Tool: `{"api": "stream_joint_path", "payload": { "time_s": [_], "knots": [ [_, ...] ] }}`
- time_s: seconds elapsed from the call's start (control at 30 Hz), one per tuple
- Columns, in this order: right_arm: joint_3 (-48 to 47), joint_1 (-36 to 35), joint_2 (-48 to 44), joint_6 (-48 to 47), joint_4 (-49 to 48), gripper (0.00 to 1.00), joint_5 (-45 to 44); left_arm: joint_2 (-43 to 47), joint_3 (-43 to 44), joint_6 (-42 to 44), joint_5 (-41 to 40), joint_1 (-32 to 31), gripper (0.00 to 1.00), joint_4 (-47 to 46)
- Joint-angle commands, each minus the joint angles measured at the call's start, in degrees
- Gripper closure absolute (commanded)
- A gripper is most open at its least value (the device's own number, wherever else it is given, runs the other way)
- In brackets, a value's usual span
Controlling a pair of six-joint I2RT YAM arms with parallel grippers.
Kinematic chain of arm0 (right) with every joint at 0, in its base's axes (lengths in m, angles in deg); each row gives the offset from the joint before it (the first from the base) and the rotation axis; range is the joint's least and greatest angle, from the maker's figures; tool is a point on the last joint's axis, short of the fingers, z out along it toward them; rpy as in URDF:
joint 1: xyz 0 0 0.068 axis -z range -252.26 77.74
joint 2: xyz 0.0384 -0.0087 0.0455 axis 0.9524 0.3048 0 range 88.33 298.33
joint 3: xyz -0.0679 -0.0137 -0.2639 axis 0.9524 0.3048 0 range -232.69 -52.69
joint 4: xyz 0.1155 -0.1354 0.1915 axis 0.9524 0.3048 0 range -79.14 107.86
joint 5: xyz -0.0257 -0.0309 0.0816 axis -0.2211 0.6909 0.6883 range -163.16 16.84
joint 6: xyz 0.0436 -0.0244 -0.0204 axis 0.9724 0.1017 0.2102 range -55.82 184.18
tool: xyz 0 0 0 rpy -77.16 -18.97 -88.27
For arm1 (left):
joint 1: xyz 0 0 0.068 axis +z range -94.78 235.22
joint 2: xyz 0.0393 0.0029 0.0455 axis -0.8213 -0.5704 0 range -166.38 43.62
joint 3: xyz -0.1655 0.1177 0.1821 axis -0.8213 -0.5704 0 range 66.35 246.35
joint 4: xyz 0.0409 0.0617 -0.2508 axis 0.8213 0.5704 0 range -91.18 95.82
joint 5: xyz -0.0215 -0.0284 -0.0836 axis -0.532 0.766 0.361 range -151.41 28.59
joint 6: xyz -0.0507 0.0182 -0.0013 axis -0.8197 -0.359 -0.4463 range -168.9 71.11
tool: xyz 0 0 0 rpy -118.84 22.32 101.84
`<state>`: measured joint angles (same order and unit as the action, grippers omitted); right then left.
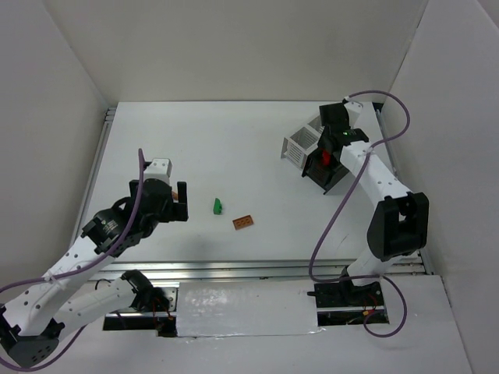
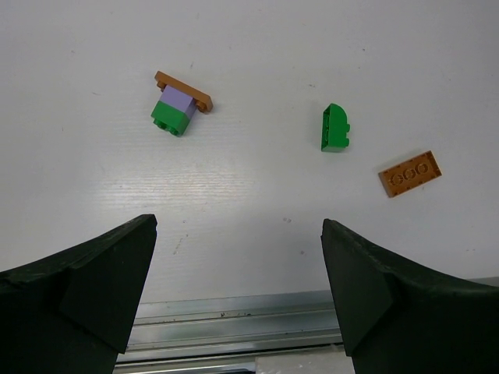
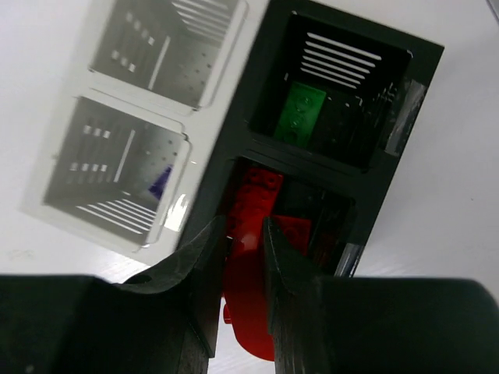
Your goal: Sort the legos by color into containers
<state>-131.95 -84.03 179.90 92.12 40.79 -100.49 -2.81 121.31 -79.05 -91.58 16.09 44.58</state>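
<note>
Glossy red brick (image 3: 245, 312) pinched in right hand (image 3: 242, 230), above slotted black bin (image 3: 240, 117)

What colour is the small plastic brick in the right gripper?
Red plastic brick, best in right wrist view.

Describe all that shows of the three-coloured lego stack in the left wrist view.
The stack is three glossy plastic pieces pressed together: a thin orange-brown plate, a lilac block in the middle, a green block with two bumps showing at its end. It lies tipped on its side on the white table, plate end away from the camera. Only the table touches it; the open left fingers are apart from it.
</note>
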Motion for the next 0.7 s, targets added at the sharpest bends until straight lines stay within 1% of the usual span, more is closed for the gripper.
{"api": "stream_joint_path", "payload": {
  "time_s": [0.0,0.07,0.13,0.17,0.2,0.23,0.27,0.33,0.37,0.53,0.6,0.63,0.67],
  "knots": [
    [-3.27,1.48,0.27,-0.44,2.76,0.97,0.52,-0.76,-0.03,0.71,-0.15,0.55,0.01,-1.64],
    [-2.92,1.66,0.28,-0.35,2.50,0.94,0.96,-0.94,0.06,0.88,0.11,0.64,0.01,-1.81],
    [-1.95,1.66,0.01,-0.43,1.71,0.80,1.58,-1.20,-0.03,1.15,0.46,0.99,0.00,-2.07],
    [-1.69,1.66,-0.25,-0.43,1.53,0.70,1.58,-1.29,-0.03,1.32,0.81,1.34,0.00,-2.16],
    [-1.51,1.75,-0.34,-0.26,1.53,0.49,1.15,-1.38,-0.03,1.32,0.91,1.52,0.00,-2.16],
    [-1.51,1.92,-0.34,-0.17,1.53,0.42,1.05,-1.81,-0.03,1.32,0.99,1.69,0.00,-2.16],
    [-1.68,2.01,-0.34,-0.17,1.71,0.31,1.14,-1.90,0.06,1.41,1.08,1.87,0.00,-2.08],
    [-1.94,2.01,-0.16,-0.26,1.97,0.27,1.40,-2.34,-0.03,1.59,1.26,2.13,0.00,-2.25],
    [-2.38,2.19,0.01,-0.26,2.15,0.23,1.32,-2.43,-0.03,1.76,1.61,2.31,0.00,-2.25],
    [-3.44,2.19,-0.51,0.00,3.28,0.19,2.36,-2.78,0.06,2.38,2.14,3.97,0.00,-2.70],
    [-3.88,0.88,-2.69,1.15,4.43,0.09,4.03,-1.91,0.06,1.50,0.38,4.50,0.01,-2.25],
    [-3.27,-0.43,-3.76,0.89,4.08,0.00,4.39,-1.38,-0.03,1.15,-0.49,4.59,0.00,-1.99],
    [-2.92,-4.36,-4.81,0.36,3.73,0.00,4.39,-0.94,-0.11,0.54,-2.68,4.68,0.00,-1.81]
  ]
}}
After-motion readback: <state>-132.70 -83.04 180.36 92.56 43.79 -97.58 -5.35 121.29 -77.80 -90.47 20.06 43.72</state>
